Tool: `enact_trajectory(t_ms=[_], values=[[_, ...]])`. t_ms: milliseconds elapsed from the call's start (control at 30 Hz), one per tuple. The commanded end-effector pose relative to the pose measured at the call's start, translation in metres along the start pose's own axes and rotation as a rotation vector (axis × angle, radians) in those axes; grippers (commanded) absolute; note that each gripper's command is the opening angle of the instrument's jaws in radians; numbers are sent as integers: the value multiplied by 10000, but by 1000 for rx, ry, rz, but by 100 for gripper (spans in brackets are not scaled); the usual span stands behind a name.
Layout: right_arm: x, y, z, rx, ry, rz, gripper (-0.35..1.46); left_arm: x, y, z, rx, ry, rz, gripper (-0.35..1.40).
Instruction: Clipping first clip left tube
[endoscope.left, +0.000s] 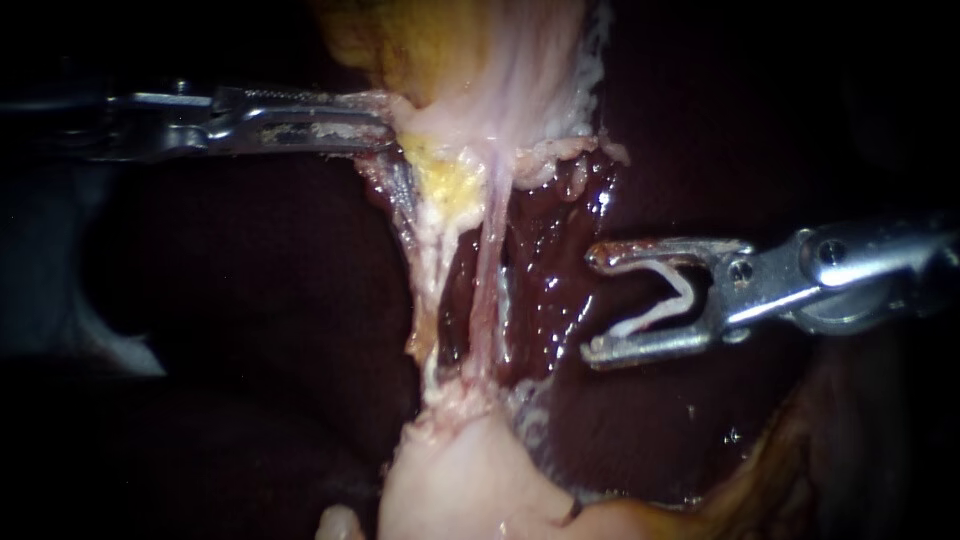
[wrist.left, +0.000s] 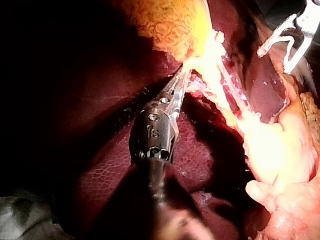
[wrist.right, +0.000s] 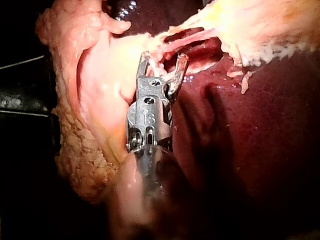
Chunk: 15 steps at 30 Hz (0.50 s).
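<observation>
Right tube and wet liver lie between right instrument and left tube. Left tube: thin, pale, stretched taut, unclipped. Clip held in wide right jaws, apart from the tubes. Pale tissue clamped by left instrument.

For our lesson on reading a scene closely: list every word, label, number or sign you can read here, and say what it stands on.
Left instrument, jaws shut on tissue: a small stamped mark behind the jaws, reading 'IS'.
Right instrument, jaws shut on a clip: a similar mark, also reading 'IS'.
Liver and clip: no text.
</observation>
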Motion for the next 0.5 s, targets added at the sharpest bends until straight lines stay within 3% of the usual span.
enact_trajectory(t_ms=[33,200,333,500], values=[[0,0,0,-1,0,0,50,2,0,-4,-1,0,-3,-35],[0,0,0,2,0,0,50,16,5,-37,-14,-6,-11,-35],[0,0,0,5,0,0,50,37,7,-81,-2,27,-25,-35],[0,0,1,5,0,0,50,63,6,-118,11,63,-46,-35]])
